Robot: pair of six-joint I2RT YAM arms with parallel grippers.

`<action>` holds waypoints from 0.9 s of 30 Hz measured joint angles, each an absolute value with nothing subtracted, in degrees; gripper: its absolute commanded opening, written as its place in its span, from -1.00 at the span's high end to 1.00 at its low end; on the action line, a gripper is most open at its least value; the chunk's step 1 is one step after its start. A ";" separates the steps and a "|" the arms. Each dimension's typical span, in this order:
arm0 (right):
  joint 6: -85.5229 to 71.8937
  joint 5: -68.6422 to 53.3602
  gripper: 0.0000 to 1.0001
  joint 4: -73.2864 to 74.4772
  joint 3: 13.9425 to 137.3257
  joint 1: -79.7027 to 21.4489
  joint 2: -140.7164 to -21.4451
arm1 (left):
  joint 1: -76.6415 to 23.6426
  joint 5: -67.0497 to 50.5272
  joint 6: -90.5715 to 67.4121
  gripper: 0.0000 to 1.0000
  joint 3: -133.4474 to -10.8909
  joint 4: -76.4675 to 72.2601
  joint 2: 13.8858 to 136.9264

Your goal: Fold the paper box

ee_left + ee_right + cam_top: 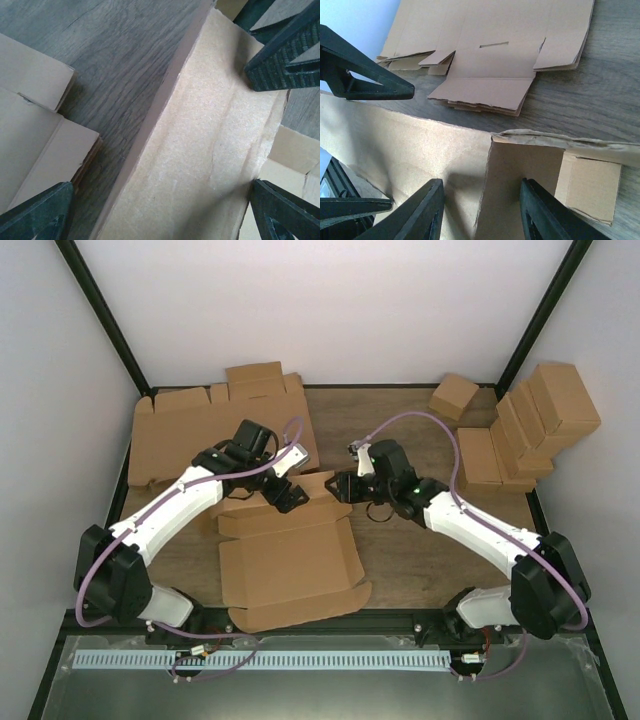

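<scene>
Brown paper box [290, 570]: lies mostly flat at 6 o'clock on the table [420, 550], between the two arm bases. Its 12 o'clock edge is lifted into a raised wall.
Left gripper [288, 498]: over the box's 12 o'clock edge, toward 11. Jaws spread wide, released. The raised wall passes between the fingers [40, 212], and neither is seen pressing it.
Right gripper [343, 486]: at the box's 1 o'clock corner, just beside the left gripper. Jaws partway apart, straddling the folded corner of the wall. Cannot tell whether they pinch it.
Box relative to grippers: main panel lies toward 6 o'clock from both. Only the raised far wall sits at the fingertips.
Flat cardboard blanks [180, 440]: piled at 10 o'clock.
Small brown boxes [530, 425]: clustered at 2 o'clock.
</scene>
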State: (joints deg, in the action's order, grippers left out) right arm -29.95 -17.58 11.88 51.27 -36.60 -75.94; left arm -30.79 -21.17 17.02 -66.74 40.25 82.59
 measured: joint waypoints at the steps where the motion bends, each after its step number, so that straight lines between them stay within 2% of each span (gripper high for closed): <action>1: -29.74 -17.58 0.12 11.62 51.27 -36.56 -76.14 | -30.81 -20.82 17.26 -0.92 -66.87 40.40 82.65; 12: -28.40 -18.15 0.10 9.67 51.40 -36.56 -77.54 | -31.07 -21.78 18.61 -0.89 -66.96 40.34 82.54; 21: -25.39 -19.46 0.09 9.39 55.90 -36.53 -82.72 | -31.05 -22.52 18.59 -0.89 -66.92 39.90 82.00; 27: -23.57 -19.44 0.10 9.54 61.87 -36.53 -88.38 | -31.00 -18.46 17.52 -0.96 -66.85 39.42 81.97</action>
State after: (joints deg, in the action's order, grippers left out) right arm -23.57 -19.44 9.54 61.87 -36.53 -88.38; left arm -31.00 -18.46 17.52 -66.85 39.42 81.97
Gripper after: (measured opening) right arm 0.450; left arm 0.971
